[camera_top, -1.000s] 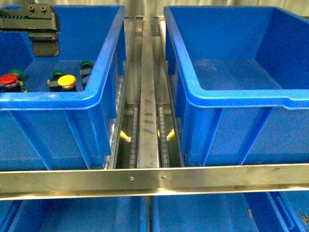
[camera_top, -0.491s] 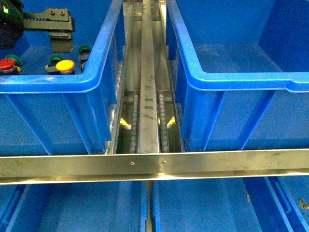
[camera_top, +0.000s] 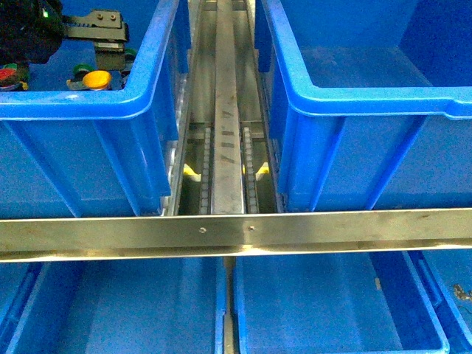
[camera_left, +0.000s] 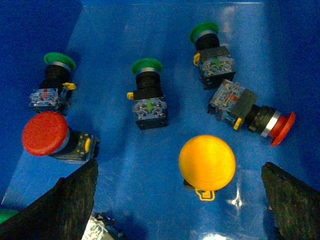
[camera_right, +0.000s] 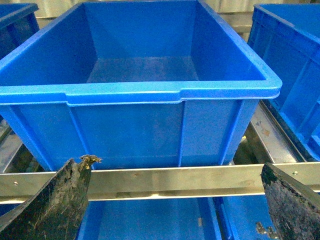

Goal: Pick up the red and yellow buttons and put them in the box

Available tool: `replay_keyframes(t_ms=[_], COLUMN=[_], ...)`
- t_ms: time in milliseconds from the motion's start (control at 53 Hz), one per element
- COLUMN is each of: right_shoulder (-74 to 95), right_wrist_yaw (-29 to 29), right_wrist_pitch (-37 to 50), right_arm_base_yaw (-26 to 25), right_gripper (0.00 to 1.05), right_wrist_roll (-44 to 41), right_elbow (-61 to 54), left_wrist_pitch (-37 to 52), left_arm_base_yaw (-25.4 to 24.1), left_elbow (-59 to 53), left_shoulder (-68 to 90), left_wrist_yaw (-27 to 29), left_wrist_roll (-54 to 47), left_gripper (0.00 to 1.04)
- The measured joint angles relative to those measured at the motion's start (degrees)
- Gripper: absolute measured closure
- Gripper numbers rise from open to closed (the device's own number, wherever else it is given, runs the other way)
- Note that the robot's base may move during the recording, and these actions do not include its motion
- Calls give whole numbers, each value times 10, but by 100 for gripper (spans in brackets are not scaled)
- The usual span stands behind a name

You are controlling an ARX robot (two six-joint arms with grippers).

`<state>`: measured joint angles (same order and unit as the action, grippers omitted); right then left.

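1. Left crate (camera_top: 88, 103), 10 o'clock in the front view: my left gripper (camera_left: 178, 172) hangs inside it. Jaws are wide apart w/ nothing gripped. The yellow button (camera_left: 207, 162) stands cap-up in the gap, off-centre.
2. Front view puts that yellow cap at 6 o'clock of the gripper, just below it. A red button (camera_top: 9, 74) shows at 9 o'clock of the cap, partly hidden by my arm.
3. Wrist view: one red cap sits just beside one finger. A second red button (camera_left: 280, 129) lies on its side near the other finger. Three green buttons (camera_left: 147, 66) lie beyond; not wanted.
4. My right gripper (camera_right: 174, 165) is outside, jaws apart and empty, facing the box (camera_right: 175, 92). That box is at 2 o'clock in the front view and looks empty.
5. Step in hand, as I read it: take the yellow one. I'd centre the gap on the cap first, then go down past the dome. Closing on the body beneath should hold; the smooth cap would prob. slip.
6. Keep both fingers off the reds on the way down. Lift straight up clear of the rim before swinging toward 3 o'clock.
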<state>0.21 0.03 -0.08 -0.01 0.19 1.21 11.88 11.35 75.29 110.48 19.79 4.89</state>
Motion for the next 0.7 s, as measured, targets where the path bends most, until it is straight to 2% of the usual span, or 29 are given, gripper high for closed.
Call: replay_keyframes(t_ms=[698], right_shoulder=[0], right_wrist_yaw=[0], right_wrist_pitch=[0], right_arm_base_yaw=[0], right_gripper=[6], right_wrist_roll=[0], right_elbow=[0], left_wrist_pitch=[-10], left_arm_base_yaw=[13], left_elbow=[59], left_shoulder=[70], left_wrist_yaw=[20], left_wrist_roll=[-4], left_gripper=[8])
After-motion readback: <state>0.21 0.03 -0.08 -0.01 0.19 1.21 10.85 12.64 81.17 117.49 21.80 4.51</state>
